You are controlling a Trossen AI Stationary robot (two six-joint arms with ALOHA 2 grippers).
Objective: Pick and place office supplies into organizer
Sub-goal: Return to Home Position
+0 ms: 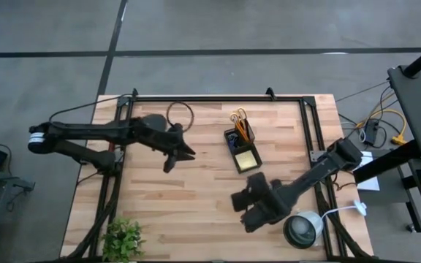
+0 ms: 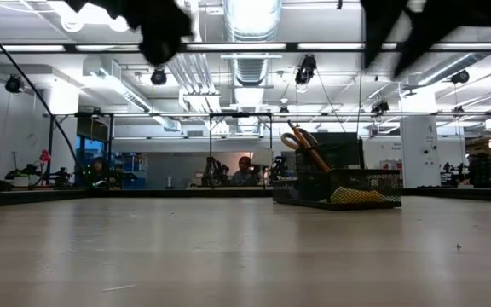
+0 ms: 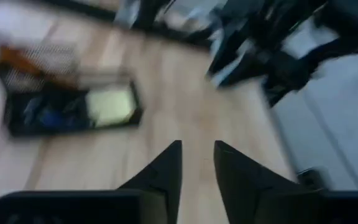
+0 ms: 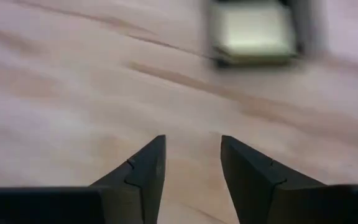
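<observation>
Organizer [image 1: 242, 150] set right of bench [image 1: 196, 197] centre, pad [image 1: 246, 158] and scissors [image 1: 238, 117] held inside. Left claw [image 1: 180, 157] parted, empty, left of it; bare bench between. Right claw [image 1: 241, 204] parted, empty, beside lamp [image 1: 302, 229] near bench corner.

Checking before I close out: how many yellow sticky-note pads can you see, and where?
1. The yellow sticky-note pad lies in the lower tray of the black organizer. None shows loose on the table; a second beneath it would be hidden.
</observation>
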